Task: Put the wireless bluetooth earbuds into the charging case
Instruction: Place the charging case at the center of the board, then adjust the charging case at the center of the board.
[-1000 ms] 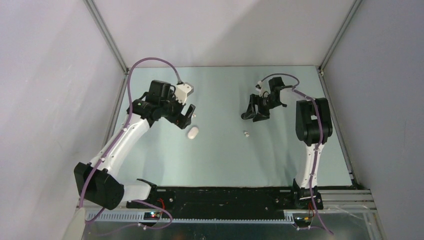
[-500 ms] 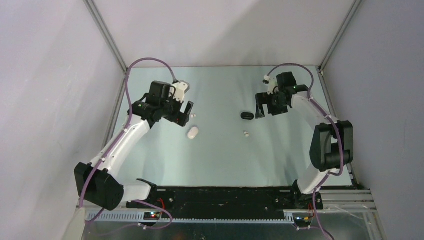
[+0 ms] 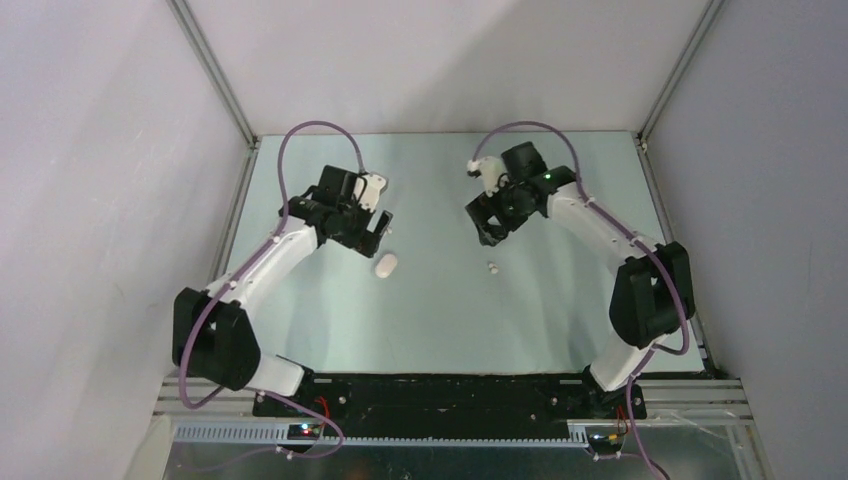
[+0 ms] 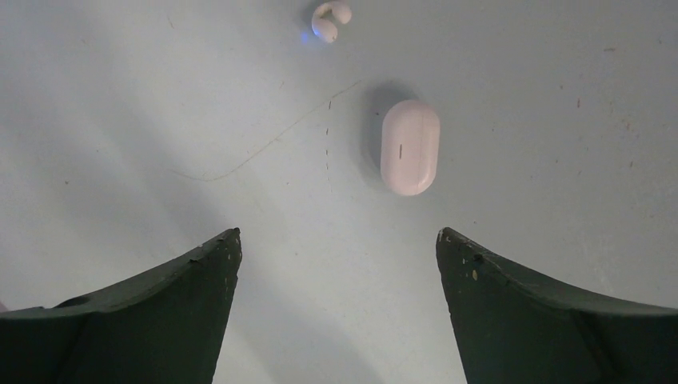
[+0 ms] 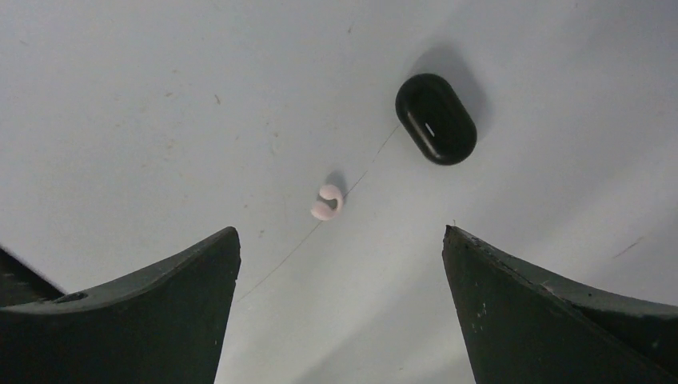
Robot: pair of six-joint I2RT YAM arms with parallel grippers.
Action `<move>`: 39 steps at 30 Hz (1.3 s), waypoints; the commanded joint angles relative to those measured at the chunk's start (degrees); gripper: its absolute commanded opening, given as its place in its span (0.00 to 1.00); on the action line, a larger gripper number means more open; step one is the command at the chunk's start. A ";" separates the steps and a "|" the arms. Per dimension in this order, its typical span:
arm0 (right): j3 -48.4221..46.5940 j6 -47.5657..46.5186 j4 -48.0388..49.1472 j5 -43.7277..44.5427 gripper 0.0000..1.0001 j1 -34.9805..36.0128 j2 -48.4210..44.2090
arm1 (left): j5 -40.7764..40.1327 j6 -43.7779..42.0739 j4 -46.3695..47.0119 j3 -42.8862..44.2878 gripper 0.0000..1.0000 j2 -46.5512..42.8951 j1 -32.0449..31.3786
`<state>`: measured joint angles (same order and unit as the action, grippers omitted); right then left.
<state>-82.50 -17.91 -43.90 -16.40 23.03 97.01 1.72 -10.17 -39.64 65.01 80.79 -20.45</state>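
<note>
The left gripper (image 4: 336,240) hangs released above the white case (image 4: 410,147) on the left; the right gripper (image 5: 340,232), equally wide, hovers over a white earbud (image 5: 327,202) near the black case (image 5: 436,118).

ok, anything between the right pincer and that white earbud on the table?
Nothing visible. The right pincer is open over the table, with the white earbud in line with its gap. The black case sits farther on, off that path.
</note>
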 commanded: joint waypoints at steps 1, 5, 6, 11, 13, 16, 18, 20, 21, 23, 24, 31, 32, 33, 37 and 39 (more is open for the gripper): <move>-0.15 -7.47 2.74 17.09 0.99 4.56 2.12 | -0.28 3.59 1.93 3.76 0.89 4.10 -0.13; -2.26 -7.28 1.27 7.81 0.99 2.16 2.11 | 2.58 5.84 3.07 3.59 0.79 7.93 -0.55; -4.26 -5.55 -0.02 4.50 0.99 0.39 2.03 | 2.81 6.03 3.25 3.52 0.78 8.86 -0.71; -7.85 1.79 -0.09 -16.03 0.98 -7.18 -0.24 | 6.97 7.43 3.43 2.48 0.72 12.91 -0.76; -8.46 2.51 0.28 -20.68 0.95 -9.51 -0.85 | 9.24 6.80 3.64 1.71 0.69 14.15 -0.92; -9.13 2.42 0.43 -23.84 0.93 -11.28 -1.14 | 10.52 5.88 3.84 1.27 0.63 16.15 -1.63; -9.39 2.82 0.54 -23.52 0.92 -11.43 -1.08 | 9.47 6.07 4.46 1.24 0.62 17.43 -1.97; -9.13 3.55 0.80 -23.60 0.92 -11.43 -1.05 | 8.18 5.95 4.70 1.85 0.61 18.80 -2.46; -8.74 3.93 1.04 -23.68 0.91 -11.34 -1.04 | 8.02 5.86 4.72 2.08 0.60 19.69 -2.73; -8.14 4.21 1.32 -23.74 0.91 -11.02 -1.04 | 6.81 5.76 4.84 2.52 0.59 20.91 -3.32; -7.70 4.27 1.43 -23.71 0.91 -10.71 -1.10 | 6.08 5.64 4.79 2.74 0.57 21.21 -3.52; -6.88 4.56 2.67 -22.76 0.91 -9.58 -0.85 | 5.35 4.78 5.11 2.79 0.46 22.87 -5.12; -6.89 4.55 2.63 -22.65 0.91 -9.58 -0.81 | 5.29 4.80 5.03 2.94 0.46 23.04 -5.35; -6.84 4.55 2.57 -22.41 0.91 -9.47 -0.72 | 4.89 5.12 5.06 3.13 0.46 23.11 -5.50; -7.09 4.70 1.68 -21.79 0.91 -9.66 -0.64 | 5.02 6.77 4.02 3.75 0.56 23.43 -6.54; -6.88 4.85 1.33 -21.87 0.91 -9.89 -0.79 | 6.99 7.18 3.34 3.35 0.60 23.05 -6.77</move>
<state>-89.41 -13.76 -42.92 -38.20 13.39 97.71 6.98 -4.32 -35.81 66.89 103.68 -26.09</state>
